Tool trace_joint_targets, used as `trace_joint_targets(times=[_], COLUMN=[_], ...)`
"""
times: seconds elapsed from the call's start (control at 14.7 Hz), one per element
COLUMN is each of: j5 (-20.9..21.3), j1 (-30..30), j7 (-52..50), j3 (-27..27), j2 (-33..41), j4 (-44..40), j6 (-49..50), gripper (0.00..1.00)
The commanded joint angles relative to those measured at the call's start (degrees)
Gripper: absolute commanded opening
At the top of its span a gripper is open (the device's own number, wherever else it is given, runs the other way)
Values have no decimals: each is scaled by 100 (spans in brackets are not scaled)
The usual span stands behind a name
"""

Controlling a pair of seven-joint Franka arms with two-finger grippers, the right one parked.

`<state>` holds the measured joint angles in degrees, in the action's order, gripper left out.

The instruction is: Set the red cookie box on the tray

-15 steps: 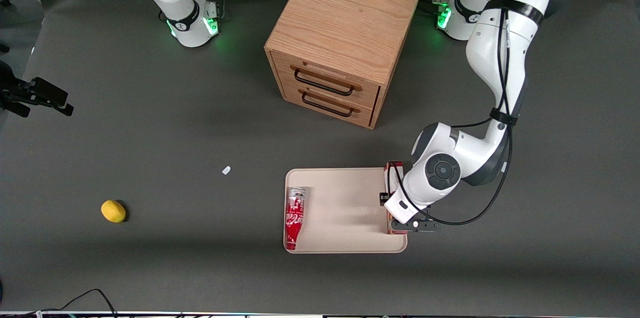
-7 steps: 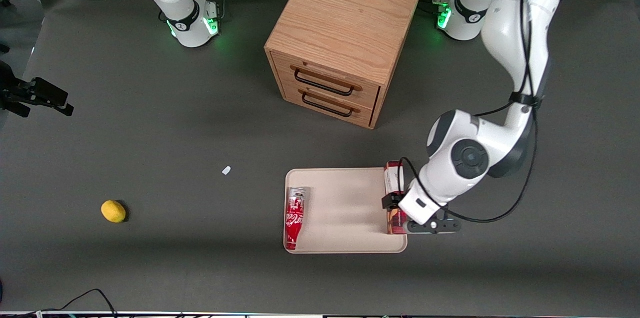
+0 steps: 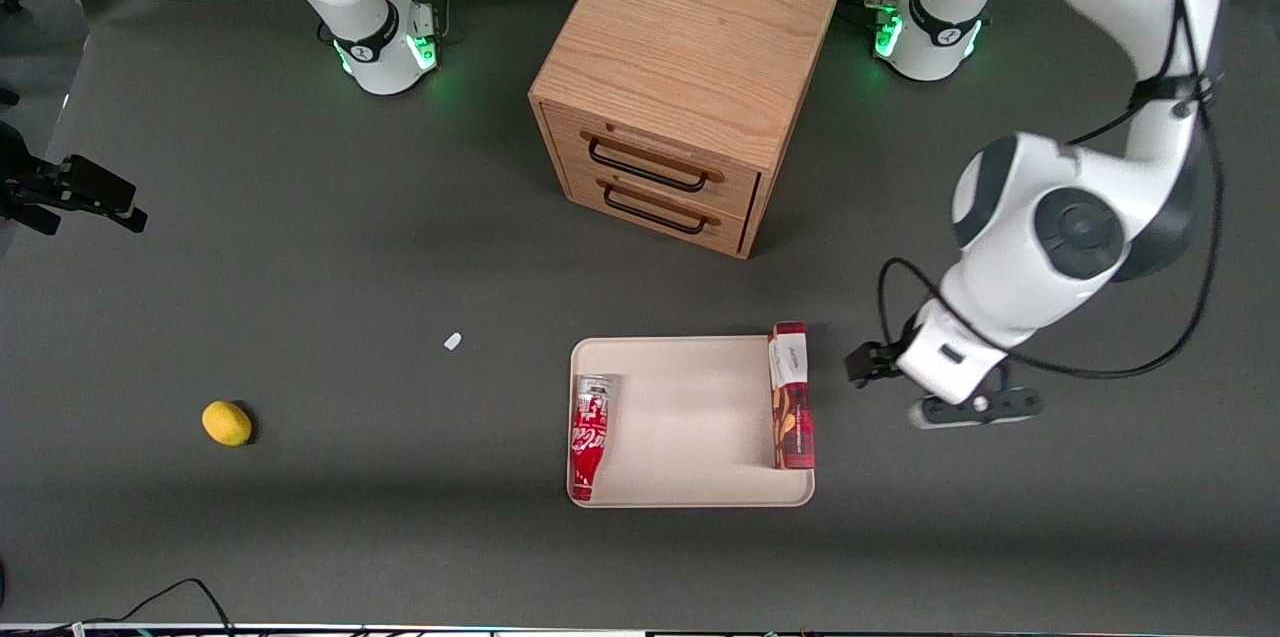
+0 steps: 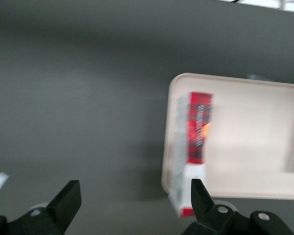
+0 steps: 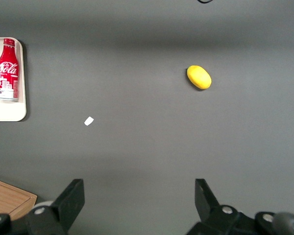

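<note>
The red cookie box [image 3: 790, 397] lies flat on the beige tray [image 3: 690, 387], along the tray's rim toward the working arm's end. Its white end pokes a little past the rim farther from the front camera. My left gripper [image 3: 905, 375] is open and empty, raised above the bare table beside the tray, toward the working arm's end. In the left wrist view the box [image 4: 198, 127] lies on the tray [image 4: 245, 147], apart from my gripper [image 4: 134, 188], whose jaws stand wide apart.
A red Coca-Cola bottle [image 3: 589, 437] lies on the tray's rim toward the parked arm's end. A wooden drawer cabinet [image 3: 690, 77] stands farther from the front camera. A yellow lemon [image 3: 227, 423] and a white scrap [image 3: 453, 341] lie toward the parked arm's end.
My gripper has let go of the cookie box and moved up and away toward the working arm's end. The box stays on the tray.
</note>
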<state>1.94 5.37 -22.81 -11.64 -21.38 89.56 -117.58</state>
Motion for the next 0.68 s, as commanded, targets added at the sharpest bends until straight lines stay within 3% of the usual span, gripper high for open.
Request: trace_joint_targets(times=[0.0, 0.2, 0.61], j5=[-71, -80, -80], j1=[-527, -1036, -1723], j7=[582, 1671, 2737], j3=[-119, -119, -102], j2=[966, 1556, 2576], j4=[623, 755, 1028], j6=[742, 1622, 2345], gripper=[100, 100, 100])
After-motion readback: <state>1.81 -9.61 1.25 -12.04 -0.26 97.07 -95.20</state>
